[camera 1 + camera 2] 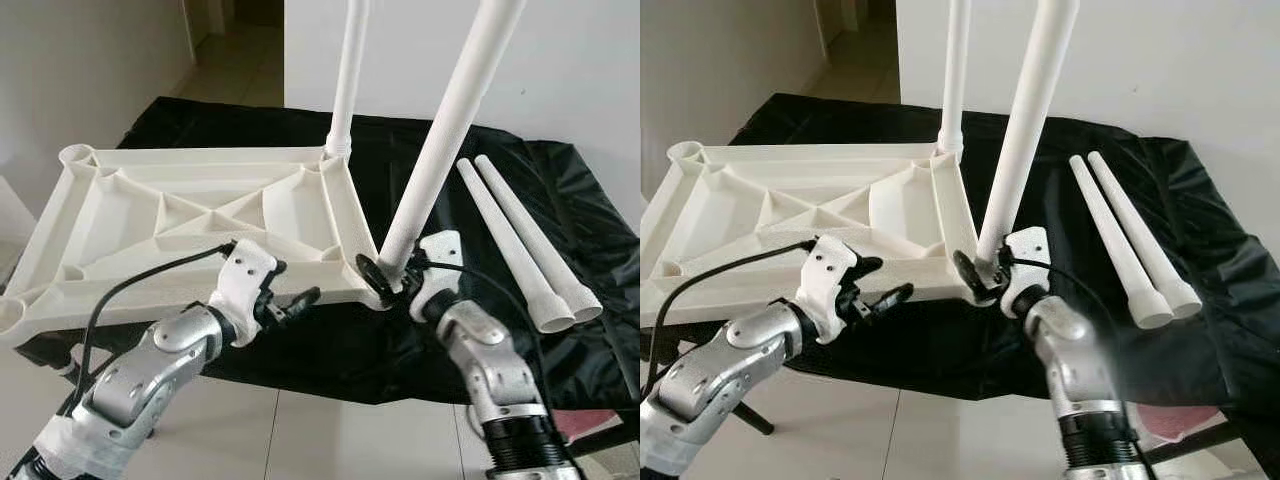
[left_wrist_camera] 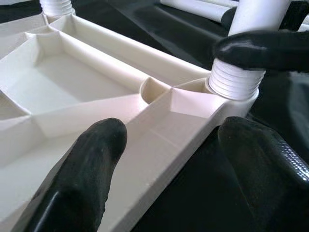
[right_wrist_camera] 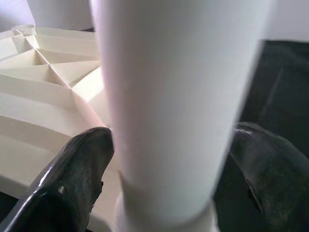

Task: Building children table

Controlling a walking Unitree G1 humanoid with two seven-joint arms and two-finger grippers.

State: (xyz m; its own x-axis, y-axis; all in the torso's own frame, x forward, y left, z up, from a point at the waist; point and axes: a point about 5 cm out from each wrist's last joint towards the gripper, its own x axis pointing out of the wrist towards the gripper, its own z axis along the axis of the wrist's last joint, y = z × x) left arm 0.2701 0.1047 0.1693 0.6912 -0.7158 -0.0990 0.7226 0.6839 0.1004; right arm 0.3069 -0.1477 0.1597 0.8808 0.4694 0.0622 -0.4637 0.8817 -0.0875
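- We lose the tops of both upright table legs (image 1: 445, 130) past the upper edge of the head views.
- The near left corner of the tabletop (image 1: 130, 215) runs off the left edge.
- The leg (image 3: 169, 96) blurs at close range in the right wrist view, so its thread is hidden, perhaps partly seated.

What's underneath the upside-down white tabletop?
A black sheet lies under the tabletop, spreading past it toward two loose legs. Whatever supports the sheet is covered.
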